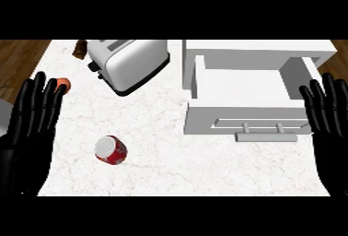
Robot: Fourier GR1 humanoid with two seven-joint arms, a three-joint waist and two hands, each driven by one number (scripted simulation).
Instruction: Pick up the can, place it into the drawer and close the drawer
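can point(111, 150) | red, silver top | standing upright on counter point(176, 170)

There is only one view, the head view, so no other view shares any part of the scene with it. It looks from up high, steeply down at the white worktop point(170, 175). The camera faces away from the robot, so the bottom of the view is the near side and the top is the far side. It takes in the worktop from its left edge to its right edge. Brown floor point(20, 50) shows past the far left and far right corners. The left hand point(31, 110) comes in at the left edge and the right hand point(329, 115) at the right edge, both from the near side.
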